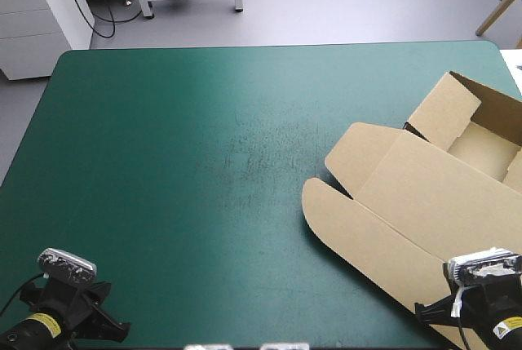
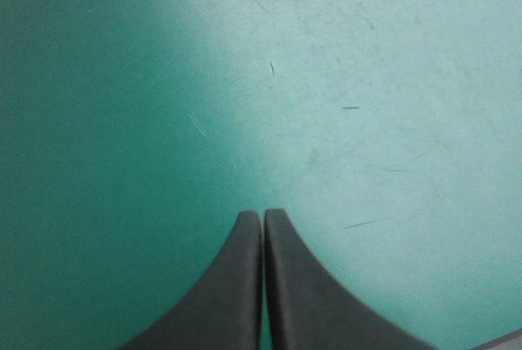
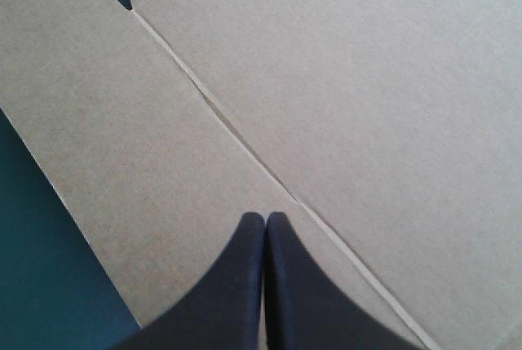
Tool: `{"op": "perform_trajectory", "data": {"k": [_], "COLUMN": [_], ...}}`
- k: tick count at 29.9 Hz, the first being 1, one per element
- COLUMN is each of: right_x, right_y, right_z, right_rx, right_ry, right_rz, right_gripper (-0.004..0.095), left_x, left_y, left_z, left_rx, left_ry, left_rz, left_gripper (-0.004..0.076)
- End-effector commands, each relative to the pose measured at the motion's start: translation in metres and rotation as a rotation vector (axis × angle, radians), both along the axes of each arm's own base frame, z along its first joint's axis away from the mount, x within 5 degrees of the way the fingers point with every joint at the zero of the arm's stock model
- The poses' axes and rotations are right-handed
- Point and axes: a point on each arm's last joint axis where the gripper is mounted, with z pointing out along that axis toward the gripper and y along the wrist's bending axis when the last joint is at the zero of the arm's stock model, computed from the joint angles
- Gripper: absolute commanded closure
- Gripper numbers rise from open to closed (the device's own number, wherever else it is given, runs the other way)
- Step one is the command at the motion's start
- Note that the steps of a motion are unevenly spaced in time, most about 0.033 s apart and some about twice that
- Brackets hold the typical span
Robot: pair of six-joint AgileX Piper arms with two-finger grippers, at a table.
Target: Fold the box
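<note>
From my seat, the box point(image 1: 424, 195) lies at about 4 o'clock on the table point(image 1: 204, 162), running off its right edge. I judge the job roughly half done. At the 2 o'clock end of the board the walls are raised into an open tray point(image 1: 481, 142), while the lid point(image 1: 440, 191) lies flat on the teal-green cover, with its rounded flaps and front strip point(image 1: 359, 244) unfolded toward 8 o'clock. What is left, as I read it, is raising that strip and the flaps. My left gripper point(image 2: 263, 215) sits at 7 o'clock over bare cover, well apart from the box, its black fingers pressed together and holding nothing. My right gripper point(image 3: 265, 218) sits at 5 o'clock over the lid, jaws likewise together and empty, tips just beside the crease point(image 3: 236, 134) between lid and strip. Those tips are held clear of the board. The tray's 3 o'clock side is cut off, so I cannot say whether its walls are tucked, and the right arm hides the lid's near corner.
</note>
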Motion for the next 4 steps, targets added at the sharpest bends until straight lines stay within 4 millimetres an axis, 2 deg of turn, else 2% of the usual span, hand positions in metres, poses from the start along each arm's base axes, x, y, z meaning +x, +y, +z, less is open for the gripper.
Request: {"op": "perform_trajectory", "data": {"k": [1,4], "right_x": [0.004,0.004], "right_y": [-0.0007,-0.0007], "right_z": [0.0112,0.0112], "right_rx": [-0.005,-0.005], "right_ry": [-0.074,-0.074], "right_rz": [-0.004,-0.004], "right_gripper": [0.0927,0.0927], "left_x": [0.0039,0.0039], "left_y": [-0.0014,-0.0014], "left_z": [0.0098,0.0098], "left_rx": [-0.024,-0.024], "left_ry": [-0.057,-0.057], "left_rz": [0.003,0.003], "left_gripper": [0.0734,0.0734]}}
